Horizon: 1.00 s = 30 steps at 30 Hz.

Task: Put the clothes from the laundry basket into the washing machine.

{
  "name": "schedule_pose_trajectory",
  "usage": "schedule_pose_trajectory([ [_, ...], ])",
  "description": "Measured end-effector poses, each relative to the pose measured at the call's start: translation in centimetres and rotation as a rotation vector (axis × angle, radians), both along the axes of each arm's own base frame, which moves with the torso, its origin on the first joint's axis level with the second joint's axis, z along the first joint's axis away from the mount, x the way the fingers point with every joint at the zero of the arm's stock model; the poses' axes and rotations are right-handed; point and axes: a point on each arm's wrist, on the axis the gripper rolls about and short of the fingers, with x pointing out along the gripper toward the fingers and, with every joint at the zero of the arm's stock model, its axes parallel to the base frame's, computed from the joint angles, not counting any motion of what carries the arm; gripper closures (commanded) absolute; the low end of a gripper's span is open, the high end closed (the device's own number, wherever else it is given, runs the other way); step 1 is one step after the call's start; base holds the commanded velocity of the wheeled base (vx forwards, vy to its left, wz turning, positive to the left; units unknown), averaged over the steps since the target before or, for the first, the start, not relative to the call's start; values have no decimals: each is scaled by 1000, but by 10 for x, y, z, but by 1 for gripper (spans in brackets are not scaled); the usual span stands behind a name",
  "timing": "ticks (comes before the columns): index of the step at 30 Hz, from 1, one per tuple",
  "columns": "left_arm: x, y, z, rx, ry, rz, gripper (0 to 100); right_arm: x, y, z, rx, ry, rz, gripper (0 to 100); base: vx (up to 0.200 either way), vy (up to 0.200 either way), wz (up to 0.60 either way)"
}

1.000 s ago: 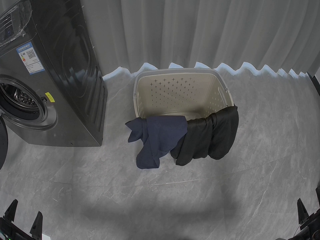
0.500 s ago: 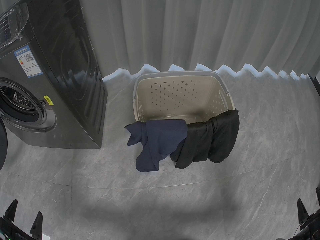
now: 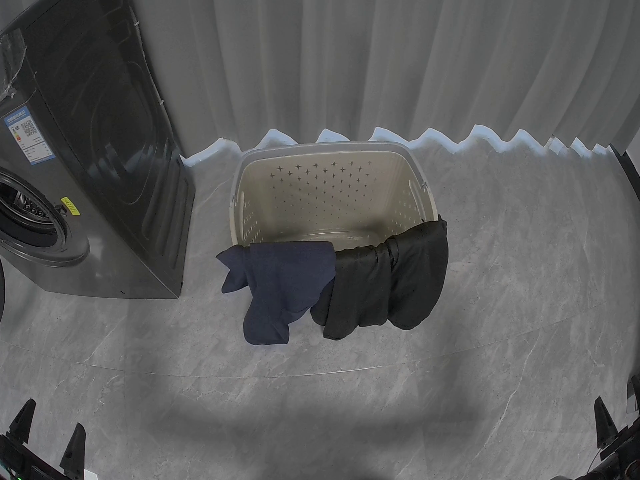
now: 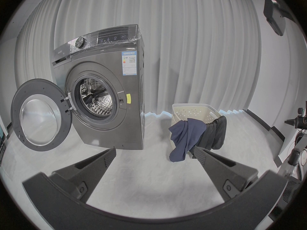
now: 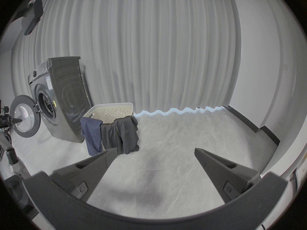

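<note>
A cream laundry basket [image 3: 333, 168] stands on the floor before the curtain. Over its near rim hang a navy garment [image 3: 280, 281] and a black garment [image 3: 380, 281]. The grey washing machine [image 3: 100, 135] stands to the basket's left; its round door [image 4: 40, 114] is swung open and the drum [image 4: 96, 96] shows bare metal. My left gripper [image 4: 153, 152] is open and holds nothing, low and well short of the basket [image 4: 195, 111]. My right gripper [image 5: 155, 152] is open too, far from the basket [image 5: 110, 109] and the clothes [image 5: 120, 134].
Grey marble-look floor [image 3: 320, 395] lies open between me and the basket. A pale curtain [image 3: 373, 48] runs along the back wall. A dark skirting edge [image 3: 630, 161] shows at the far right.
The whole head view has shifted: basket and washer now sit further left in the picture, so the camera has turned or moved right. Both grippers keep their places at the lower corners.
</note>
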Motion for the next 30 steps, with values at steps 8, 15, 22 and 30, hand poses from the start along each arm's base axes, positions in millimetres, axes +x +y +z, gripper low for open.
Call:
schedule_pose_trajectory([
  [8, 0, 0, 0, -1, 0, 0, 0, 0, 0, 0, 2, -1, -1, 0, 150, 0, 0],
  [15, 0, 0, 0, -1, 0, 0, 0, 0, 0, 0, -2, 0, 5, 0, 0, 0, 0],
  [22, 0, 0, 0, -1, 0, 0, 0, 0, 1, 4, 8, -32, 23, 0, 0, 0, 0],
  [30, 0, 0, 0, -1, 0, 0, 0, -7, 1, 41, 6, -118, 51, 0, 0, 0, 0],
])
